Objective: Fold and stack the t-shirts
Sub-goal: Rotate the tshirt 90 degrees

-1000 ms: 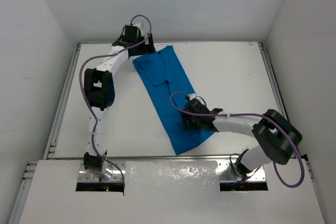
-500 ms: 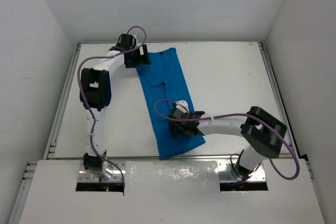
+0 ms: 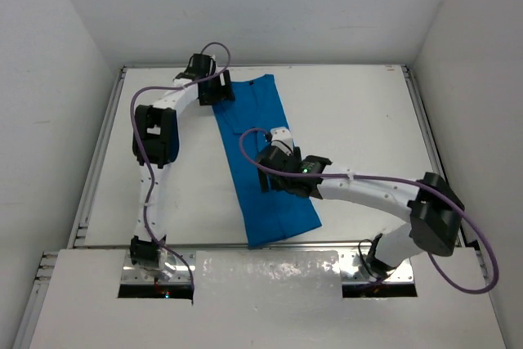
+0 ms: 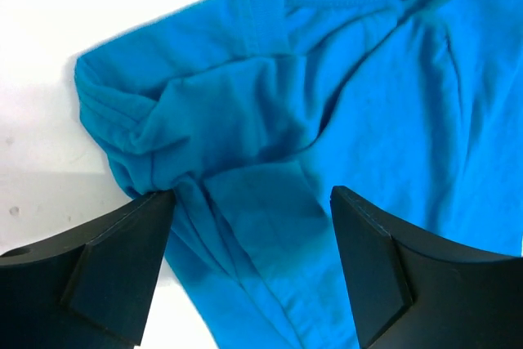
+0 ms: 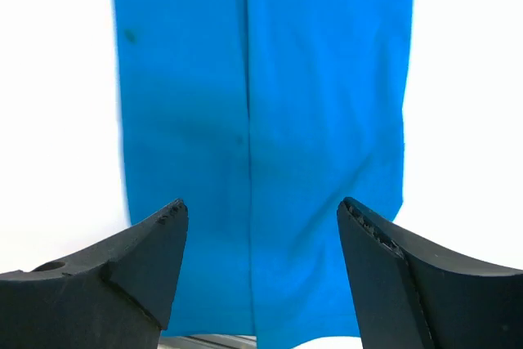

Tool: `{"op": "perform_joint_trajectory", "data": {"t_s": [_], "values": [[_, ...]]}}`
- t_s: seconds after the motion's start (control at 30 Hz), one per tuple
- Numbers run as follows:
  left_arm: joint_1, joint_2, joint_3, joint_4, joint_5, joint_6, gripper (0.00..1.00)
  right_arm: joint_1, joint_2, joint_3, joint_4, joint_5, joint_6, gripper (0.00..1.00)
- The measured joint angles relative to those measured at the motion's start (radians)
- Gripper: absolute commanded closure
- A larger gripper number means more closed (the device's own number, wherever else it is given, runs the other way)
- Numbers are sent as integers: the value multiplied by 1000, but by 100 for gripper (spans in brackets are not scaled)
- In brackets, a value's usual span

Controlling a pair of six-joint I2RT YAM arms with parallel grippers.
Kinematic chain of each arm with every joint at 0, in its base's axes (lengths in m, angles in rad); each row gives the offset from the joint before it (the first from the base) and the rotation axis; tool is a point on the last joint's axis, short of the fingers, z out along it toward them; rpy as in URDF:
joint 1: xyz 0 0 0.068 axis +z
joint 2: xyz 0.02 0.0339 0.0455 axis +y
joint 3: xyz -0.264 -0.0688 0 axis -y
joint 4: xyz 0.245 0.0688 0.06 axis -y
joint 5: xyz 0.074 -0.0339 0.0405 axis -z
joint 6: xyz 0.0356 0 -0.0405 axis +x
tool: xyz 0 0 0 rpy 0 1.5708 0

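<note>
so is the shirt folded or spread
Folded: the shirt lies as a long narrow strip, a lengthwise fold edge running down its middle.

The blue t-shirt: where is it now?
In the top view the t-shirt lies as a long strip just left of centre on the table, far edge to near edge, the left gripper at its far end, the right gripper over its middle.

room: table (image 3: 368, 112) right of shirt (image 3: 255, 120) | blocked: right arm (image 3: 368, 190) crosses over shirt; left arm (image 3: 155, 132) along its left side
</note>
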Motion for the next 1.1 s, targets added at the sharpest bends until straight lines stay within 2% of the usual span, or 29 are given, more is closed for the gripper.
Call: {"op": "perform_joint_trajectory", "data": {"t_s": [0.13,0.33,0.6,0.83,0.97,1.1], "values": [[0,24,36,7,3,-5,25,0,-67,43,-20,53,-21,27],[0,61,68,89,54,-29,25,0,-133,22,-42,109,-33,27],[0,145,126,293,163,-117,24,0,-180,-48,-59,164,-47,27],[-2,183,145,444,224,-198,16,-35,-193,-95,-39,148,-98,27],[5,158,132,412,234,-185,16,-109,-181,-80,-50,104,-112,28],[15,-25,-62,310,204,-124,15,-172,-184,-69,-89,50,-71,28]]}}
